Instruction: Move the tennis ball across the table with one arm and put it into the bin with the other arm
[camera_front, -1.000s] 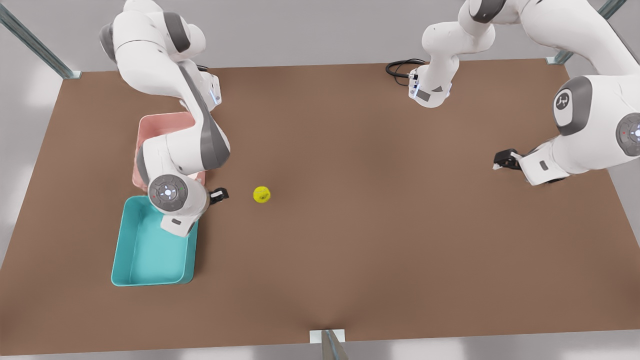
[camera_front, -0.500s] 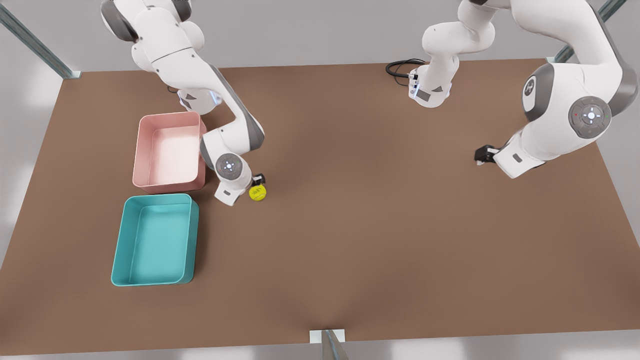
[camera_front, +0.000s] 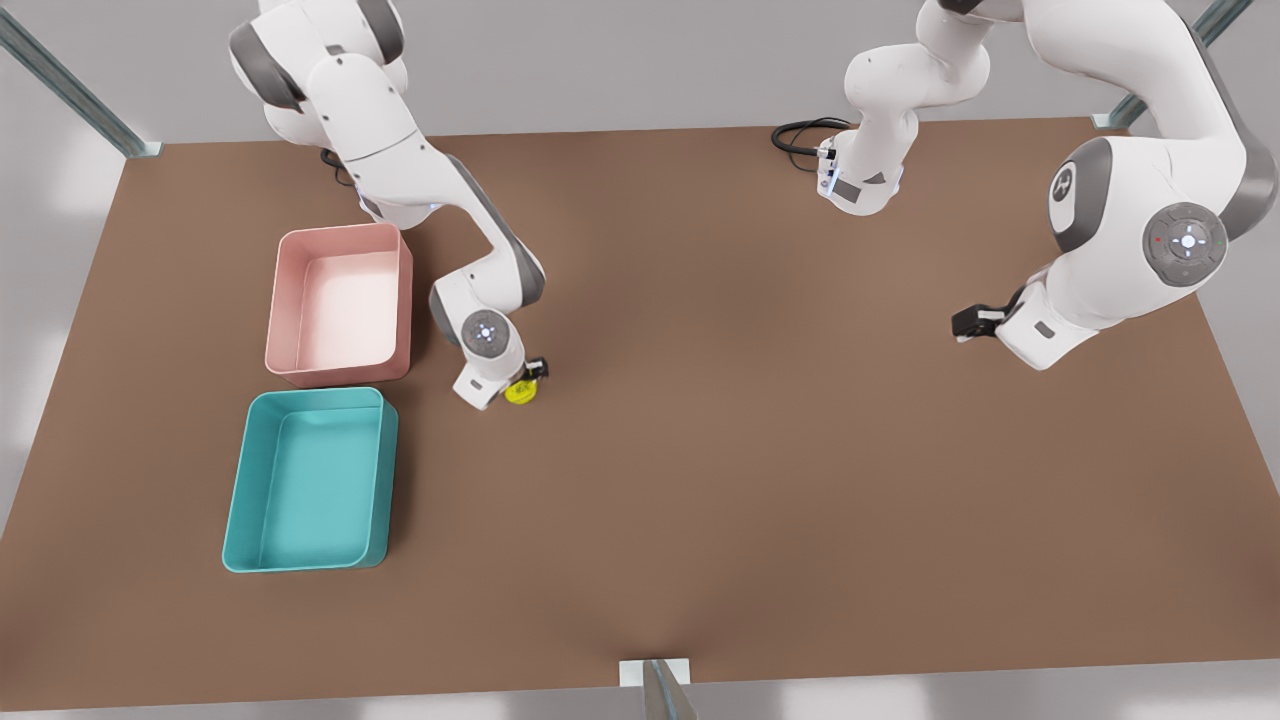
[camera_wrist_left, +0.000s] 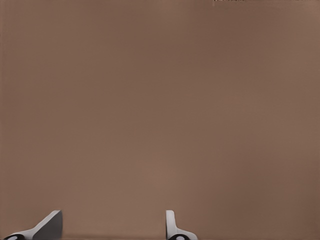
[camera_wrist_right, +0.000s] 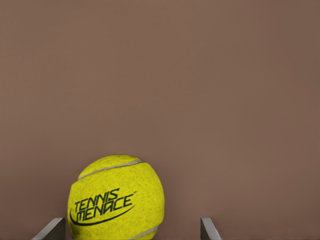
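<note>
The yellow-green tennis ball (camera_front: 520, 392) lies on the brown table (camera_front: 750, 450), just to the front view's right of the pink bin (camera_front: 283, 300). My right gripper (camera_front: 527, 382) is down over it, open. In the right wrist view the ball (camera_wrist_right: 116, 197), printed "TENNIS MENACE", sits between the fingertips (camera_wrist_right: 52, 231) of the right gripper (camera_wrist_right: 130, 232), closer to one finger, with a gap to the other. My left gripper (camera_front: 968, 322) waits low over the table at the front view's right. In the left wrist view the left gripper (camera_wrist_left: 110, 227) is open over bare table.
A teal bin (camera_front: 240, 480) stands in front of the pink one at the front view's left. A black cable (camera_front: 797, 135) lies by an arm base at the far edge. A metal post (camera_front: 660, 690) stands at the near edge.
The right arm swung from over the teal bin to the ball and brought its gripper down around it. The left gripper shifted slightly toward the front view's left. The ball barely moved.
</note>
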